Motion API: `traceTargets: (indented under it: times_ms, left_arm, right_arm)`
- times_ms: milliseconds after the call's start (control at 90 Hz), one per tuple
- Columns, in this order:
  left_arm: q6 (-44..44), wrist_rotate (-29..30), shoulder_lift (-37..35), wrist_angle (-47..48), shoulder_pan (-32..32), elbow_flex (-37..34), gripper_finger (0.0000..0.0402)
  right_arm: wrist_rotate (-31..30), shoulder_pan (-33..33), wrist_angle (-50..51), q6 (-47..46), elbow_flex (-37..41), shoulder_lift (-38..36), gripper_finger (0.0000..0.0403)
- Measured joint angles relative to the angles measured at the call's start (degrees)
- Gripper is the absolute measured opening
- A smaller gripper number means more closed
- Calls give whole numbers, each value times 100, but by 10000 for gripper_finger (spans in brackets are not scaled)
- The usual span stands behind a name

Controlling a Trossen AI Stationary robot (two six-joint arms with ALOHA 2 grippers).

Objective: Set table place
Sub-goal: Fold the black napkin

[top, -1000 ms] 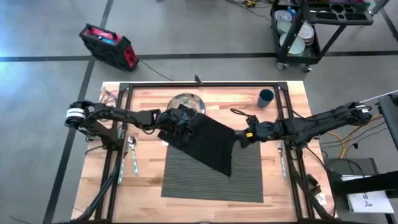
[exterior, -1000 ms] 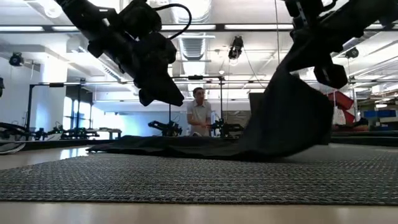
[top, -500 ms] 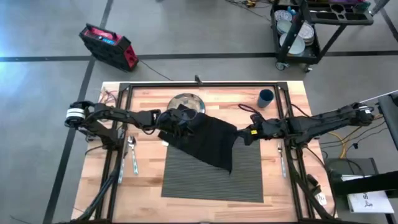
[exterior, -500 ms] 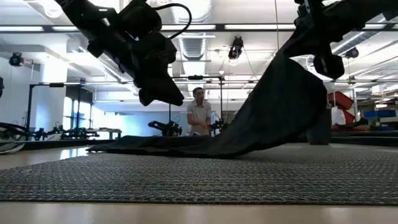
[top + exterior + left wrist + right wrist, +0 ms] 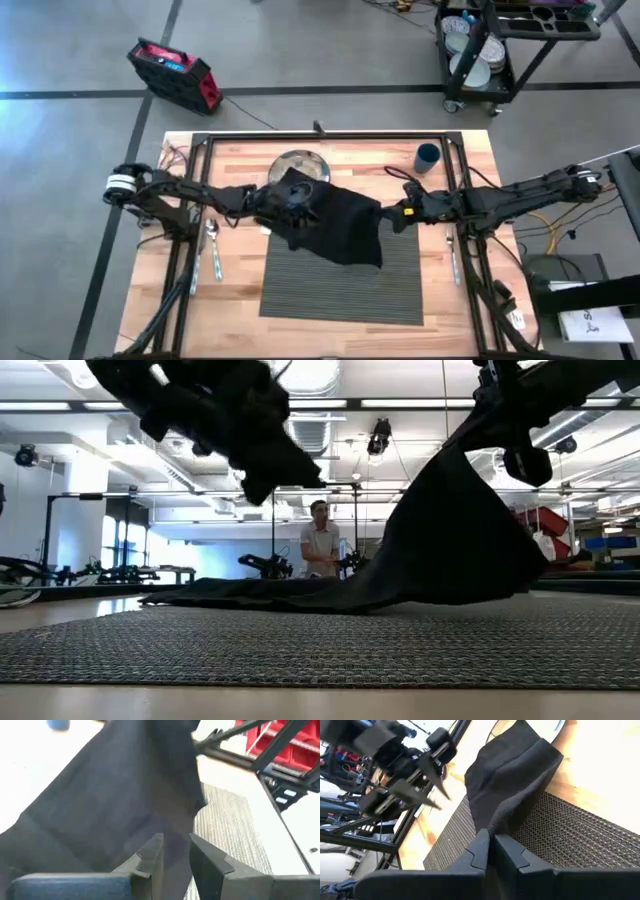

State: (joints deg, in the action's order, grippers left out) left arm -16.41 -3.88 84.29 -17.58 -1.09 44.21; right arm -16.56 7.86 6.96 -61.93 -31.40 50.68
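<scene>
Right gripper [image 5: 491, 851] fingers pinched tight on edge of black napkin [image 5: 335, 225], lifting that side. Left gripper [image 5: 175, 860] fingers slightly parted above cloth, gripping nothing. Napkin drapes half on placemat [image 5: 340, 290], half toward plate [image 5: 297, 163]. Placemat lies flat mid table [image 5: 240, 310], near front edge. Cloth looks light, limp, folds easily; best taken at corners. Fork [image 5: 214, 245] beside mat, cup [image 5: 427, 156] far corner.
</scene>
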Motion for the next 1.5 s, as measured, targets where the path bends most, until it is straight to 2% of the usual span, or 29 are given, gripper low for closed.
traceTargets:
  times_ms: [167, 244, 433, 556, 633, 711, 800, 978, 1211, 1356, 1500]
  left_arm:
    - [681, 338, 92, -19, -482, 257, 75]
    - [1332, 483, 284, 454, -728, 597, 72]
    - [2759, 1221, 1391, 2562, -1148, 2344, 53]
    - [3112, 1915, 2253, 4085, -1234, 3665, 49]
    - [2999, 1903, 2722, 4744, -1234, 4328, 51]
    - [2912, 1612, 3115, 5156, -1238, 4754, 56]
    - [2977, 1326, 3427, 5090, -1330, 4972, 62]
    - [3434, 1640, 3737, 4666, -1595, 5246, 57]
    - [2645, 1527, 3980, 3512, -1594, 5176, 41]
    - [2533, 1538, 4237, 2987, -1542, 5174, 36]
    - [2534, 2354, 4558, 2687, -1437, 5174, 35]
  right_arm:
    - [0, 0, 2, 0, 0, 0, 0]
    - [-2, 0, 11, 0, 0, 1, 0]
    - [-4, 0, 2, -3, 0, 2, 0]
    - [-16, -2, -24, -28, 0, 2, 0]
    - [-17, -16, -77, -66, 0, 4, 0]
    - [-15, -39, -311, -90, 0, 4, 0]
    - [-20, -39, -566, 6, 0, 4, 0]
    - [-9, -108, -646, 3, 0, 4, 0]
    - [58, -103, -1252, -2, 0, 4, 0]
    - [199, -103, -1755, 2, -2, 6, 0]
    - [301, -98, -1878, -2, -2, 2, 0]
